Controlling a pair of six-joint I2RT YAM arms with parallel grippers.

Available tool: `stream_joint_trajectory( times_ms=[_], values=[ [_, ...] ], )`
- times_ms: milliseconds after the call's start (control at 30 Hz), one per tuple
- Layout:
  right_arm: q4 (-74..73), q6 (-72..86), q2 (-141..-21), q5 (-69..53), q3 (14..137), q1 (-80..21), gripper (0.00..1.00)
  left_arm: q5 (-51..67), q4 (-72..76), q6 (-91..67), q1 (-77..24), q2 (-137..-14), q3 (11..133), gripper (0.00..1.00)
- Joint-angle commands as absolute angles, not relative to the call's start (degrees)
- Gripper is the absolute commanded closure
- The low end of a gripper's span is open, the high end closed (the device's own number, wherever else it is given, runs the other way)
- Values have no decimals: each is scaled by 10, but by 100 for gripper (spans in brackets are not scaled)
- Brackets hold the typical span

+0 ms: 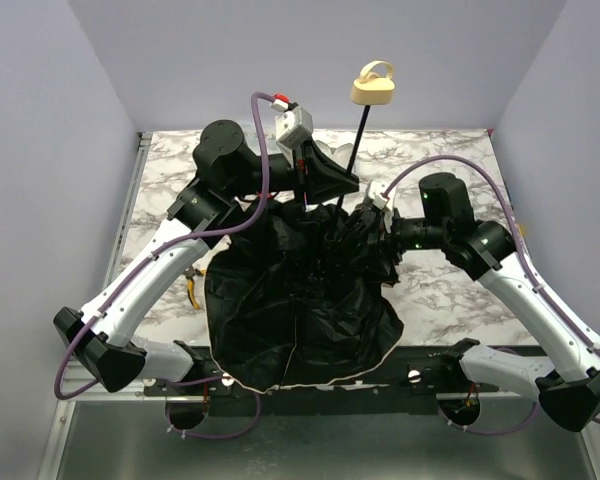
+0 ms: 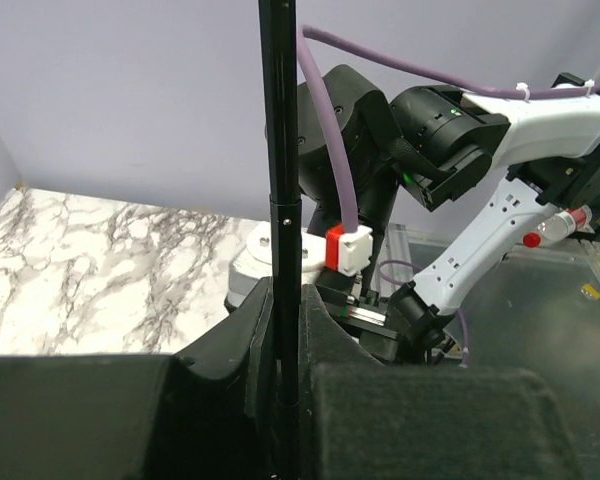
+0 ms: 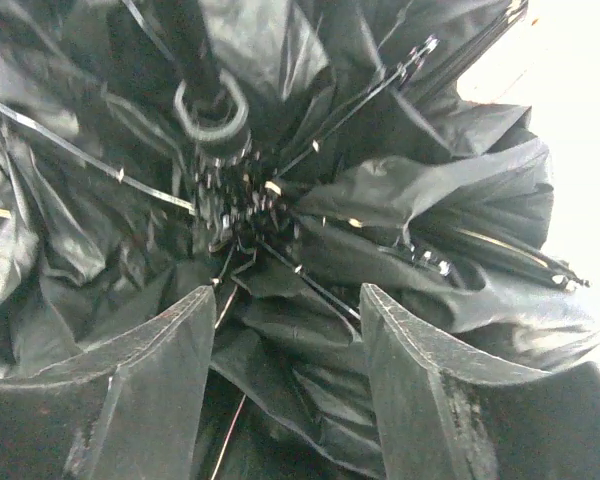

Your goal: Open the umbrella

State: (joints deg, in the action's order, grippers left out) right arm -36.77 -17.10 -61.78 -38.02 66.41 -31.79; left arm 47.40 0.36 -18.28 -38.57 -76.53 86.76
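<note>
Left edge, room: a pale lilac wall [image 1: 40,150] stands close to the white marbled counter [image 1: 160,170]. A yellow-handled tool [image 1: 192,285], mostly hidden, pokes out just beside the slack black fabric canopy [image 1: 280,320], so there is little room to sweep that way.
Left jaws: narrowed onto the thin black shaft [image 2: 280,150], which runs straight up between them in the left wrist view. It looks a stiff, sound place to hold.
Umbrella: the compact folding umbrella [image 1: 320,270] sits mid-counter between the two arms. Its canopy, pale at the hem, is draped towards the near edge, and the shaft tilts up and back to the beige knob handle [image 1: 373,88].
Handling: probably light. The cloth is soft and apt to snag, the ribs are thin and bendable, and the shaft is likely slick. Better to push at the ring collar [image 3: 212,110] than to pull on the fabric.
Right jaws: spread wide and empty, aimed into the rib hub [image 3: 235,200], near it but apart.
Right edge, room: bare counter lies beside the canopy, with the right lilac wall [image 1: 570,100] beyond and open air above.
</note>
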Motion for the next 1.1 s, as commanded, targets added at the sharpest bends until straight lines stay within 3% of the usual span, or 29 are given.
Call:
stream_joint_trajectory(
  times_ms=[0,133,333,533,767,1067],
  values=[
    [-480,-283,-601,-390,650,-318,34,494,12,-165,-375,-728,889,100],
    [-530,-341,-583,-373,625,-318,26,504,6,-170,-365,-725,895,100],
    [-550,-387,-574,-300,578,-318,24,530,5,-173,-362,-731,907,100],
    [-512,-282,-584,-340,685,-318,25,570,1,-140,-362,-734,909,100],
    [-336,-77,-592,-299,751,-318,37,613,-16,-105,-364,-730,905,100],
    [-175,85,-658,-377,715,-318,66,615,-9,-111,-370,-733,920,100]
  ],
)
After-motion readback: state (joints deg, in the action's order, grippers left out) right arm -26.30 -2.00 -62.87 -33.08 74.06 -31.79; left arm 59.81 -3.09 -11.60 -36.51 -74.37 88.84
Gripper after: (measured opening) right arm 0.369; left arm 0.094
